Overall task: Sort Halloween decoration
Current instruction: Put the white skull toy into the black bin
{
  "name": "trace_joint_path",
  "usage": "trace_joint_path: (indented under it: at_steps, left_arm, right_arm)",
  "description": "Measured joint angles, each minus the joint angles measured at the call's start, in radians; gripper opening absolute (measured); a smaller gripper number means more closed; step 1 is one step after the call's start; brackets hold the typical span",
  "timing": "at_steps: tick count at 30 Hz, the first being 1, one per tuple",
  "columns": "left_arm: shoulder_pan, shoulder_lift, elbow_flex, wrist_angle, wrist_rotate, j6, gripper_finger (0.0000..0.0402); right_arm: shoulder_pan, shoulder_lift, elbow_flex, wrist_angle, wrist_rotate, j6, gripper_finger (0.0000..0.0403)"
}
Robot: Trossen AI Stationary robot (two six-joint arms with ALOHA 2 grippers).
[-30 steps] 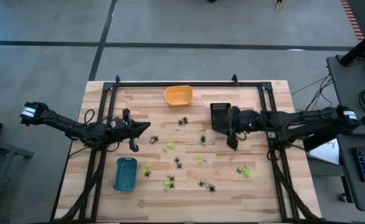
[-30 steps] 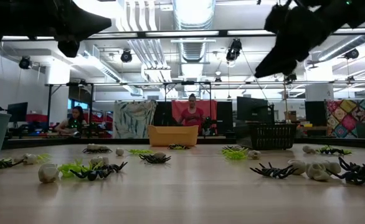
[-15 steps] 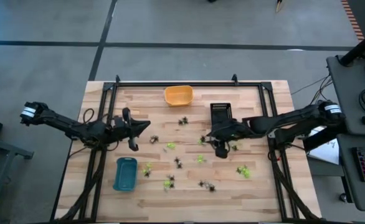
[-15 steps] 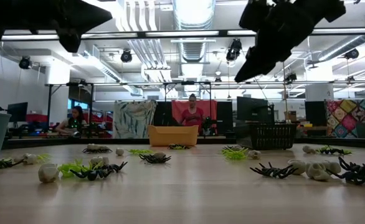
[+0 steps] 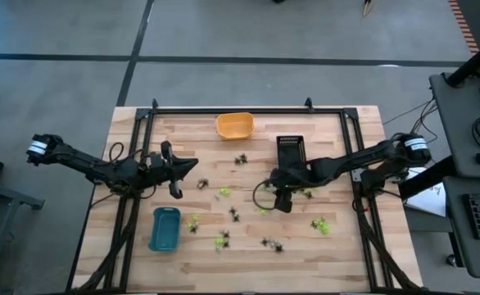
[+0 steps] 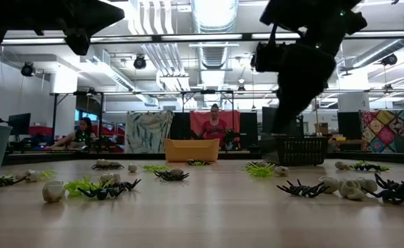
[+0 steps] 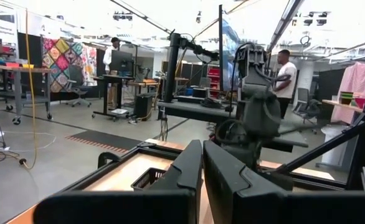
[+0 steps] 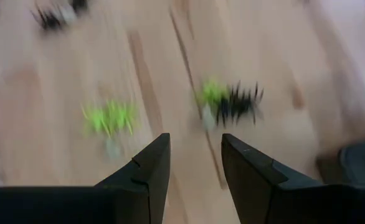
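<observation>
A: Where do we have the right gripper (image 5: 266, 195)?

B: We see it over the middle of the wooden table (image 5: 346, 246), fingers apart with bare wood between them, holding nothing. In its wrist view a lime-green trinket (image 8: 109, 118) and a black spider (image 8: 238, 102) lie just ahead of the fingertips.

A: And the left gripper (image 5: 189, 168)?

B: It waits above the table's left part, fingers pressed together, empty.

A: Where are the decorations?

B: We find them scattered loose across the table's middle and near side: green, black and whitish pieces, none in a tray. The orange tray (image 5: 234, 125) sits at the far edge, the black tray (image 5: 289, 150) beside the right arm, the blue tray (image 5: 165, 229) near the left front.

A: Any writing or labels?

B: We can read none on the trays, trinkets or arms.
</observation>
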Motion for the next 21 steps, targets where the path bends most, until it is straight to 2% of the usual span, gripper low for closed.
trace_joint_path:
  at_steps: [5, 14, 19, 21]
  left_arm:
    - [0.000, 0.004, 0.000, 0.000, 0.000, 0.006, 0.0000]
    - [0.000, 0.005, 0.000, -0.003, 0.001, 0.006, 0.0000]
    - [0.000, 0.005, 0.000, -0.008, 0.001, 0.006, 0.0000]
    - [0.000, 0.005, 0.000, -0.008, 0.002, 0.006, 0.0000]
  right_arm:
    - [0.032, 0.095, 0.095, -0.159, 0.022, -0.010, 0.0134]
    - [0.047, 0.230, 0.152, -0.157, 0.043, -0.136, 0.0134]
    - [0.046, 0.248, 0.171, -0.158, 0.048, -0.162, 0.0134]
    - [0.046, 0.243, 0.178, -0.150, 0.080, -0.162, 0.0134]
